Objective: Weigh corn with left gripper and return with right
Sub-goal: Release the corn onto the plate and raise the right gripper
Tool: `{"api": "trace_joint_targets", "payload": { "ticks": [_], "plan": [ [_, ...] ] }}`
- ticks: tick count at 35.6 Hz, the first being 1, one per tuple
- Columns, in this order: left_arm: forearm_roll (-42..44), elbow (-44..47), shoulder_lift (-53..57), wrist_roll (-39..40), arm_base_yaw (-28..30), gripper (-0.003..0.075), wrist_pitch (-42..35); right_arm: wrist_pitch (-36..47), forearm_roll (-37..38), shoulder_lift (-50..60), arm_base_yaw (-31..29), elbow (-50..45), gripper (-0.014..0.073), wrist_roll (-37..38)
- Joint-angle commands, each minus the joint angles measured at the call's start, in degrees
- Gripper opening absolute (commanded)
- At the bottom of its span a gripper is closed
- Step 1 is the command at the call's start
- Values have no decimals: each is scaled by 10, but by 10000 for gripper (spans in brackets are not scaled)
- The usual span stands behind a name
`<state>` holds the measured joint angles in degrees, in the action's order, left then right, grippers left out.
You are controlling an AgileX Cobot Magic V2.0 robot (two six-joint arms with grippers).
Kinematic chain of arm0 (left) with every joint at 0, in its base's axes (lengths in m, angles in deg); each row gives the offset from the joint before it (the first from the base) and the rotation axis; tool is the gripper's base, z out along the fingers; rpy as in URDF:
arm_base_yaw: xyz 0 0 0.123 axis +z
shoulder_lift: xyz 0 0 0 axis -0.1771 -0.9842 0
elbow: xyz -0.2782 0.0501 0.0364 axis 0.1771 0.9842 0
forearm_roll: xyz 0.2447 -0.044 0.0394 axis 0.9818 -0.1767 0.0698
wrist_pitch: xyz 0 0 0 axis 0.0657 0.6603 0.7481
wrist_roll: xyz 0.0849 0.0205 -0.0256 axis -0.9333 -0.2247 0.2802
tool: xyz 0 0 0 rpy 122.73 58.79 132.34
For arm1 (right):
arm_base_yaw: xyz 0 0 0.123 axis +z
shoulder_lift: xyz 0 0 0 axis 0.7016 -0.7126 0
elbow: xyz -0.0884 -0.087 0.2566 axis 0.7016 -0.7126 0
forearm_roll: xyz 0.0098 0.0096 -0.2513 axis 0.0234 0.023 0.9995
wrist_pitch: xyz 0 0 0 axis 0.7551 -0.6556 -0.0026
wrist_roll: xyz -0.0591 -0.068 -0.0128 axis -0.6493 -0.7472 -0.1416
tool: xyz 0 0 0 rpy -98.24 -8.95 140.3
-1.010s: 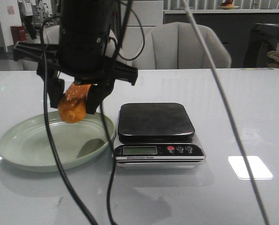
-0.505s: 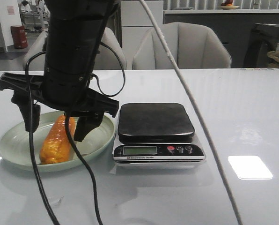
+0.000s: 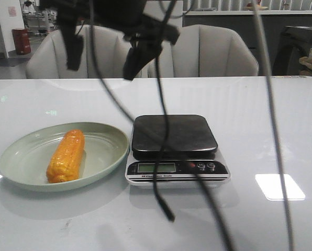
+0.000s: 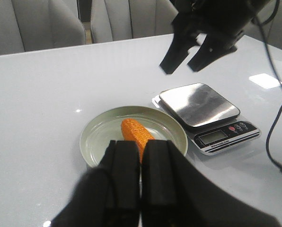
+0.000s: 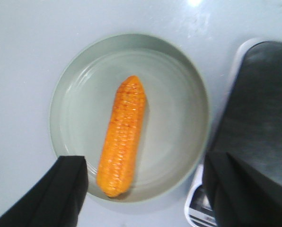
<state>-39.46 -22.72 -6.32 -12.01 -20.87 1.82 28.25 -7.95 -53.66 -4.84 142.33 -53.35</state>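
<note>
The corn [image 5: 122,135] lies in the plate [image 5: 60,94], straight below the right gripper [image 5: 145,163]. That gripper's 2 fingers are spread wide and empty, and the cob's long axis crosses their line. The left gripper [image 4: 141,147] is closed on nothing and farther off.

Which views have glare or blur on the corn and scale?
Front view: bright window glare on the table; corn and scale sharp. Right wrist view: soft overall, corn kernels smeared, right gripper fingers blurred. Left wrist view: sharp, small glare at far table edge.
</note>
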Motion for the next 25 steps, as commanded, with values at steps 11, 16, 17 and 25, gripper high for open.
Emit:
{"api": "trace_joint_targets", "payload": {
  "ticks": [11,16,17,25],
  "plan": [
    [3,-16,-7,1,1,124,-44,-193,-92,174,-129,-18,600,-323],
    [3,-16,-7,1,1,124,-44,-137,-94,248,-132,-92,600,-350],
    [3,-16,-7,1,1,124,-44,-124,-94,266,-132,-114,600,-351],
    [3,-16,-7,1,1,124,-44,-2,-94,392,-132,-286,600,-353]
  ]
}}
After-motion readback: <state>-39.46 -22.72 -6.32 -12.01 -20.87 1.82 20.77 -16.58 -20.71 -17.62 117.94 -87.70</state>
